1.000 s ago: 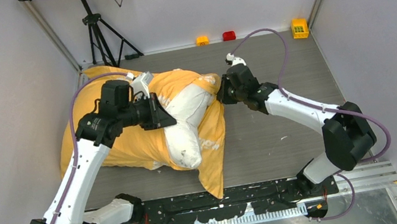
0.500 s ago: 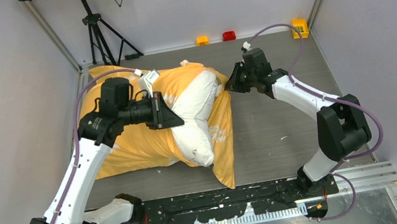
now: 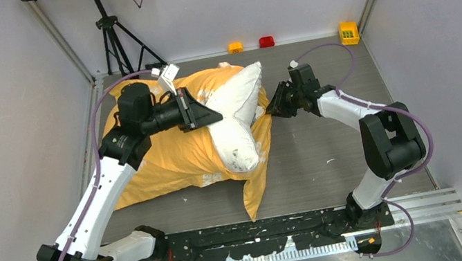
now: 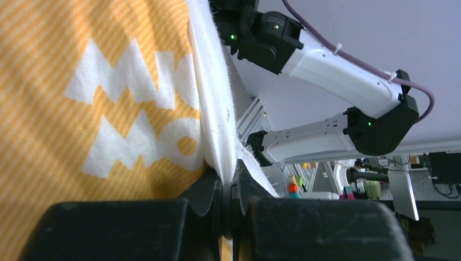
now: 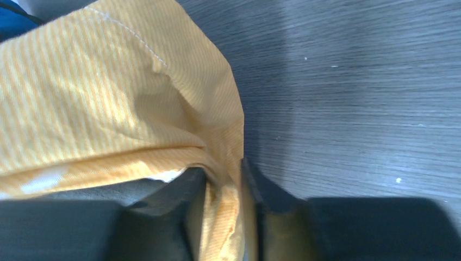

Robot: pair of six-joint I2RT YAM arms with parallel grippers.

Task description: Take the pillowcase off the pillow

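The orange-yellow pillowcase (image 3: 169,158) with white marks lies across the left half of the table. The white pillow (image 3: 235,119) sticks out of its open right end, one corner raised toward the back. My left gripper (image 3: 214,116) is shut on the pillow's white fabric (image 4: 217,117), beside the pillowcase print (image 4: 98,103). My right gripper (image 3: 274,111) is opening on the pillowcase's edge (image 5: 163,103) at the pillow's right side, low over the table.
Small yellow (image 3: 235,47), red (image 3: 267,41) and yellow-green (image 3: 348,32) blocks sit along the back edge. A tripod (image 3: 116,40) stands at the back left. Grey walls close both sides. Bare wood tabletop (image 3: 336,149) lies right of the fabric.
My left gripper lifted the pillow's corner up and toward the back right. My right gripper moved lower with the pillowcase edge and began to open. The pillowcase shifted to the right.
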